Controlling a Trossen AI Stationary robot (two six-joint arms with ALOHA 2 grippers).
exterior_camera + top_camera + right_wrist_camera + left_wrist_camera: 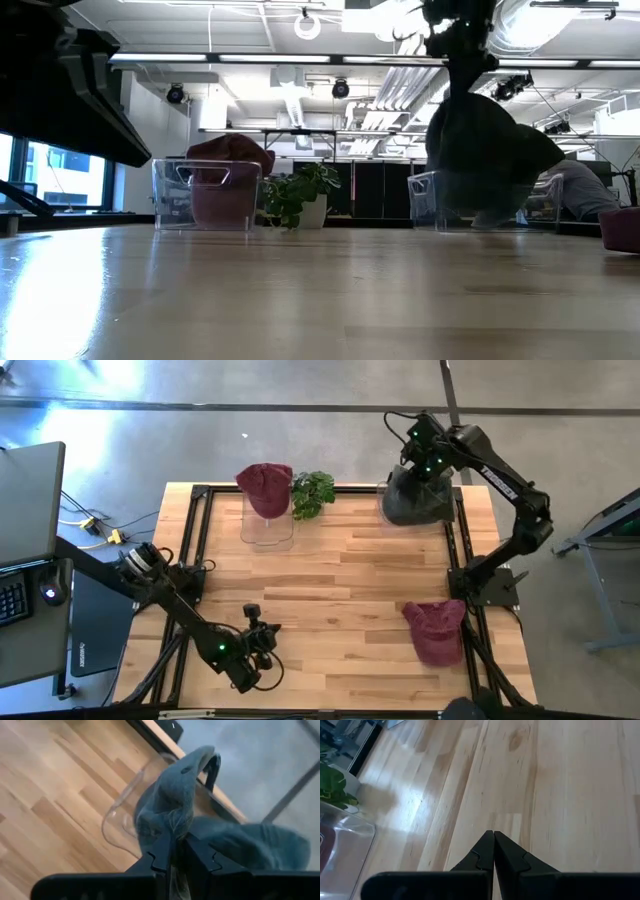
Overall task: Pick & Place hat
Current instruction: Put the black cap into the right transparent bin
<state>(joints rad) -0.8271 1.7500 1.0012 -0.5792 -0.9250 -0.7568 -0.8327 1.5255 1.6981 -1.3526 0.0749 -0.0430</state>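
The dark grey hat (pixel 418 498) is hanging from the right gripper (pixel 425 460), whose fingers are pinching the fabric tightly, and its lower part is sitting inside the clear bin (pixel 125 815) at the far right corner of the table (pixel 340 580). The left gripper (pixel 493 851) is hovering over the near left part of the table, closed with nothing between its fingers. A maroon hat (pixel 437 628) is lying near the table's near right corner, and another maroon hat (pixel 266 488) is resting in a second clear bin (pixel 268 525) beside the plant (pixel 313 491).
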